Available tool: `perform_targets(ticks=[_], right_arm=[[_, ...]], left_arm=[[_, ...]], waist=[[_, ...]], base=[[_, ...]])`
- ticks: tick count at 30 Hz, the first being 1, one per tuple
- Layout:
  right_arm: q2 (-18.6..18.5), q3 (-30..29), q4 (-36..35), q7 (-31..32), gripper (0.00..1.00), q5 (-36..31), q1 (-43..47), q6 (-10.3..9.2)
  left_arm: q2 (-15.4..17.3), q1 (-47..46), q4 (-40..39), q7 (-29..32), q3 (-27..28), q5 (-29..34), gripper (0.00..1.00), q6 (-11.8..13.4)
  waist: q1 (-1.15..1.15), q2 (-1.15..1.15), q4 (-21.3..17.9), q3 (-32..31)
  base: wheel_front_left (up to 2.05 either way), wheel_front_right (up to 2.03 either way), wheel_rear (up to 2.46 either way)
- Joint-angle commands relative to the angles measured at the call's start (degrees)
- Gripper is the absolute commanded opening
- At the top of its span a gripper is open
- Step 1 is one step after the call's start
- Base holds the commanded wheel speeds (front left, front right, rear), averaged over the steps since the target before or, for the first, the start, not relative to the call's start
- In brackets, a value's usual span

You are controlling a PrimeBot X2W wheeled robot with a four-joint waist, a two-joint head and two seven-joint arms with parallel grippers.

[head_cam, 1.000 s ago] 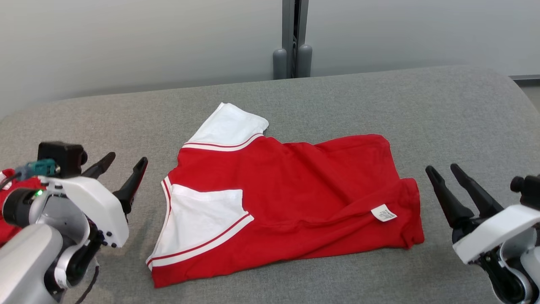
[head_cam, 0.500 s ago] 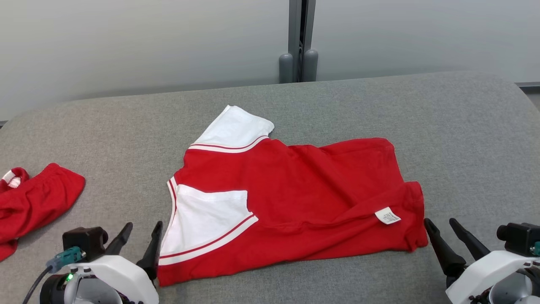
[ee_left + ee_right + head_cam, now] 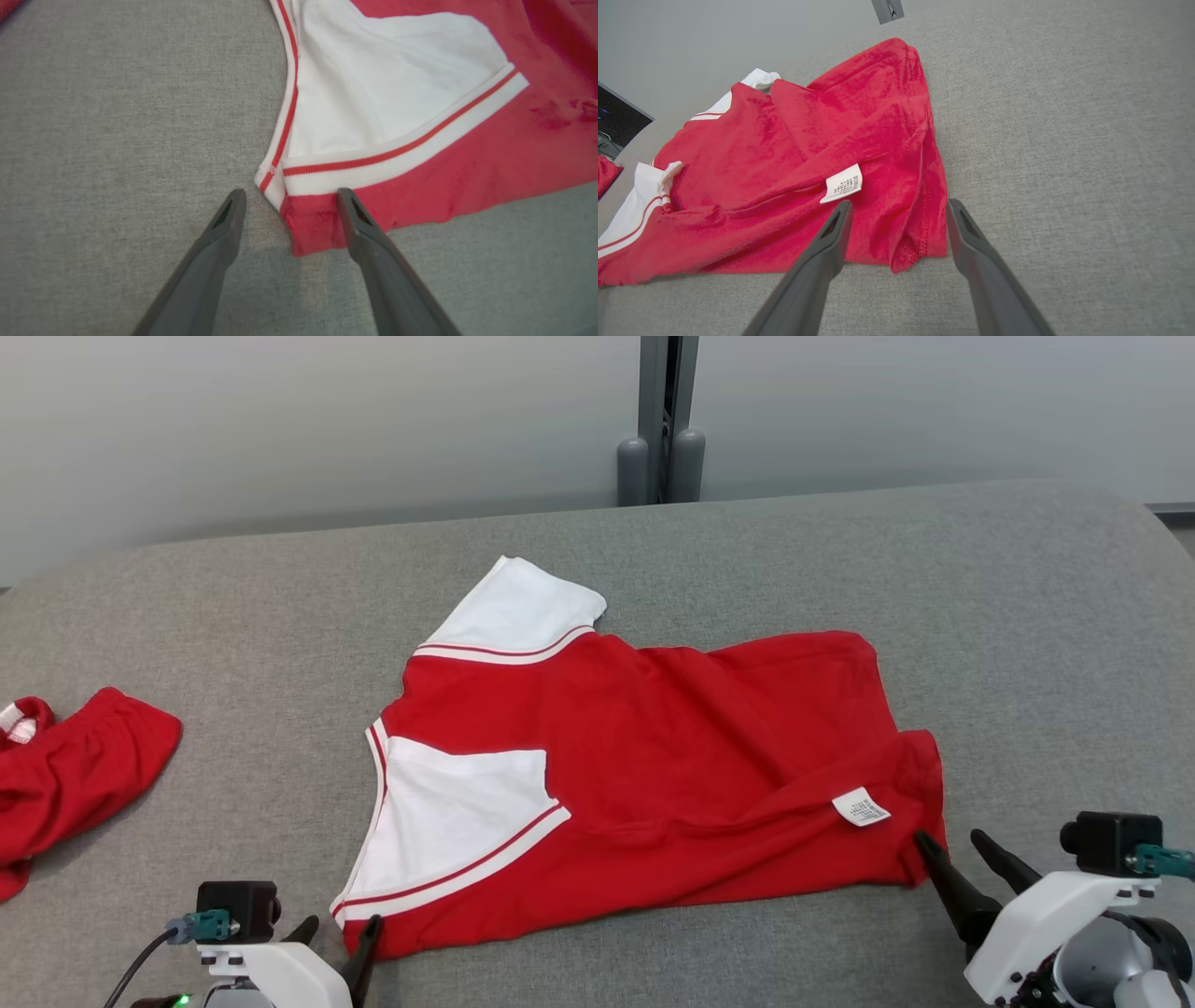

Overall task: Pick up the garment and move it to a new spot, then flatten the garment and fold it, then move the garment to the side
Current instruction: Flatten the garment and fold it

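Observation:
A red garment (image 3: 653, 765) with white sleeves and red-striped trim lies folded and fairly flat on the grey cushion (image 3: 1027, 616). Its near left corner (image 3: 308, 228) sits between the fingers of my open left gripper (image 3: 287, 198), which also appears at the bottom left of the head view (image 3: 341, 929). My right gripper (image 3: 896, 205) is open too, straddling the garment's near right corner (image 3: 920, 233) just below the white care label (image 3: 843, 183); in the head view it stands at the lower right (image 3: 952, 845). Nothing is pinched by either gripper.
A second crumpled red cloth (image 3: 65, 775) lies at the cushion's left edge. A grey wall with a vertical post (image 3: 661, 420) stands behind the cushion. Bare grey fabric stretches to the right and behind the garment.
Both grippers have dropped toward the near edge and closed in on the garment's near corners, still open. The left arm's retreat uncovered the red cloth at left. The garment lies unchanged.

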Motion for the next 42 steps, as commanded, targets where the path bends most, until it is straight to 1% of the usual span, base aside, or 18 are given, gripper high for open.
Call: perform_targets(ticks=[1,5,6,7,8,10,11,12,13,14,15,16,17,20,28,34,42], right_arm=[[0.16,0.34,0.51,0.73,1.0,-0.48,-1.13,0.01],[0.47,1.32,1.33,1.58,1.0,-0.33,-2.42,0.01],[0.5,1.52,1.54,1.71,0.9,-0.15,-2.54,0.01],[0.5,1.65,1.8,1.74,0.7,-0.03,-2.65,0.01],[0.48,1.73,1.98,1.64,0.58,0.02,-2.77,0.01],[0.4,1.83,2.3,1.64,0.49,0.26,-2.9,0.01],[0.38,1.92,2.49,1.68,0.42,0.28,-2.93,0.01],[0.35,2.03,2.68,1.65,0.36,0.4,-2.98,0.01],[0.36,2.16,2.91,1.69,0.15,0.67,-3.01,0.01],[0.37,2.26,3.1,1.68,0.0,0.82,-3.04,0.01],[0.4,2.46,3.3,1.69,0.0,1.02,-3.1,0.01],[0.37,2.69,3.49,1.83,0.0,1.46,-3.16,0.01],[0.21,2.94,3.67,1.89,0.0,1.57,-3.22,0.01],[-0.16,3.26,3.9,1.7,0.0,2.02,-3.16,0.01],[-2.95,3.29,2.05,1.97,0.0,4.46,0.02,0.01],[-4.98,1.46,-0.7,3.08,0.0,4.83,3.61,0.01],[-5.51,-1.54,-5.99,7.56,0.0,4.84,10.27,0.01]], left_arm=[[-0.09,-0.82,0.84,0.83,-0.25,-0.35,1.0,-0.54],[-0.36,-1.75,1.88,2.19,-0.69,-0.89,1.0,-1.47],[-0.47,-1.65,2.03,2.44,-0.8,-1.04,1.0,-1.7],[-0.69,-1.64,2.08,2.68,-0.81,-1.48,1.0,-1.96],[-0.85,-1.75,2.08,2.69,-0.64,-1.69,1.0,-2.23],[-0.78,-2.01,2.3,2.97,-0.66,-1.95,1.0,-2.46],[-0.79,-2.08,2.45,3.06,-0.76,-1.95,1.0,-2.52],[-0.88,-2.08,2.65,3.26,-0.78,-2.06,0.96,-2.57],[-1.0,-2.01,2.89,3.44,-0.79,-2.34,0.84,-2.76],[-1.09,-1.95,3.07,3.59,-0.8,-2.59,0.49,-2.88],[-1.17,-1.91,3.2,3.57,-0.71,-2.7,0.35,-3.11],[-1.22,-1.84,3.3,3.36,-0.6,-2.82,0.05,-3.2],[-1.18,-1.73,3.37,3.29,-0.54,-3.0,0.0,-3.36],[-1.11,-1.49,3.14,3.01,-0.25,-3.3,0.0,-3.66],[0.73,0.53,-0.13,3.16,-0.1,-3.44,0.0,-2.41],[2.53,2.67,-3.25,3.72,-0.16,-3.7,0.0,-1.35],[5.23,6.14,-7.24,4.36,-0.58,-4.16,0.0,0.07]], waist=[[0.0,0.0,-0.12,0.58],[0.0,0.0,-0.07,1.62],[0.0,0.0,-0.08,1.8],[0.0,0.0,-0.08,1.95],[0.0,0.0,-0.09,2.08],[0.0,0.0,-0.11,2.19],[0.0,0.0,-0.12,2.19],[0.0,0.0,-0.13,2.17],[0.0,0.0,-0.15,2.11],[0.0,0.0,-0.17,2.03],[0.0,0.0,-0.19,1.93],[0.0,0.0,-0.2,1.8],[0.0,0.0,-0.17,1.66],[0.0,0.0,-0.05,1.26],[0.0,0.0,0.58,-0.93],[0.0,0.0,0.79,-2.17],[0.0,0.0,1.25,-3.42]], base=[[0.0,0.0,0.0],[0.0,0.0,0.0],[0.0,0.0,0.0],[0.0,0.0,0.0],[0.0,0.0,0.0],[0.0,0.0,0.0],[0.0,0.0,0.0],[0.0,0.0,0.0],[0.0,0.0,0.0],[0.0,0.0,0.0],[0.0,0.0,0.0],[0.0,0.0,0.0],[0.0,0.0,0.0],[0.0,0.0,0.0],[0.0,0.0,0.0],[0.0,0.0,0.0],[0.0,0.0,0.0]])
